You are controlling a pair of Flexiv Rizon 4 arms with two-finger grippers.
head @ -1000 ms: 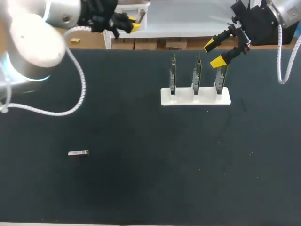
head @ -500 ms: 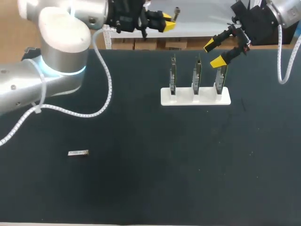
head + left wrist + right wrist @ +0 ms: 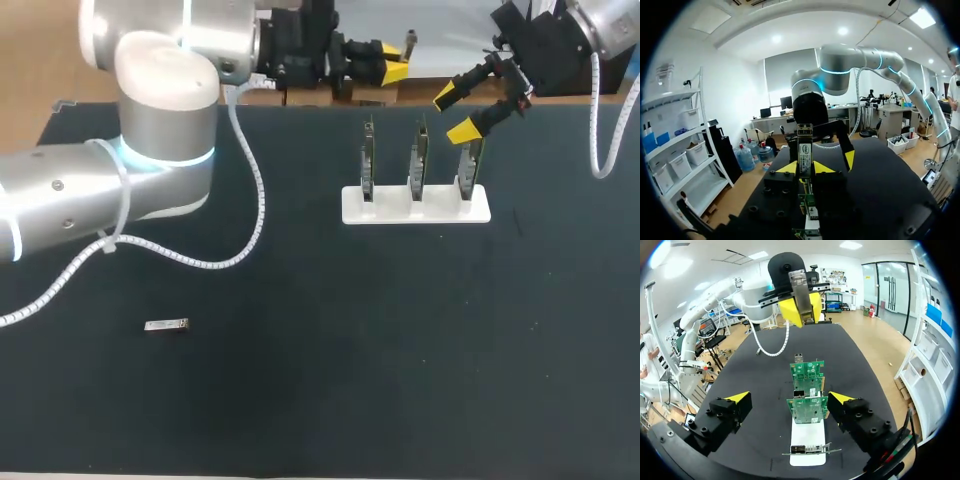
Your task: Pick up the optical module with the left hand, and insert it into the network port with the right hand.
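Left gripper (image 3: 391, 62) pinches the optical module (image 3: 804, 150) upright between its yellow tips, raised past the far edge of the table (image 3: 320, 400), probably to offer it for handover. Right gripper (image 3: 455, 112), spread wide and empty, hovers by the network cards (image 3: 415, 160) in their white stand (image 3: 415, 208); a second module (image 3: 166, 325) lies flat well to the left

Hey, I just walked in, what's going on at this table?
The left end effector is gripping an optical module and holding it up over the table's far edge. The right end effector is open and empty, hovering by the rightmost of three network cards, which stand upright in a white holder. A second module lies flat on the table, untouched. The held module has not been handed over or plugged in yet.
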